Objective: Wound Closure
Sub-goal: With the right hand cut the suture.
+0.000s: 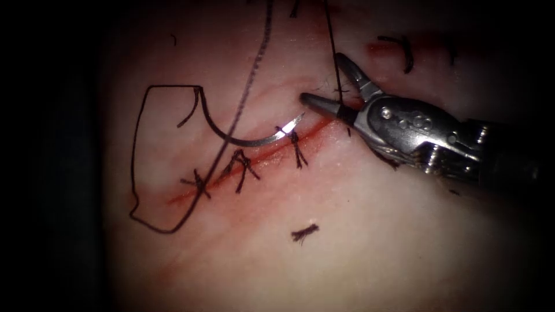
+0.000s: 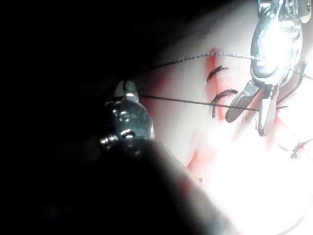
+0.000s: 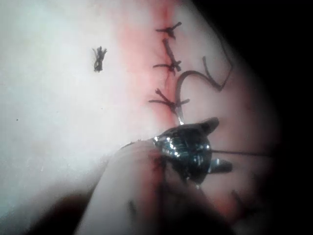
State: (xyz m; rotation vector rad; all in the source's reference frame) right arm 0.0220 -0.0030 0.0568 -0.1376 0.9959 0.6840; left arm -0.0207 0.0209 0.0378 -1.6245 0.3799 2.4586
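While the tissue (image 1: 370,254) lies lit with its cut (image 1: 254,159) carrying three knotted stitches (image 1: 241,167), the right tool (image 1: 324,81) hovers at the cut's right end, jaws spread wide, holding nothing. Needle (image 1: 248,138) lies free on the tissue above the cut, thread (image 1: 139,156) looping left. Left tool (image 2: 126,110) grips thread, jaws closed.

We see a surgical training lab: pale tissue (image 1: 370,242) under a tight endoscope spotlight ringed by darkness, a stitched cut (image 1: 248,162) with red fluid, a curved needle (image 1: 248,140) and a steel wristed robotic tool (image 1: 404,124).
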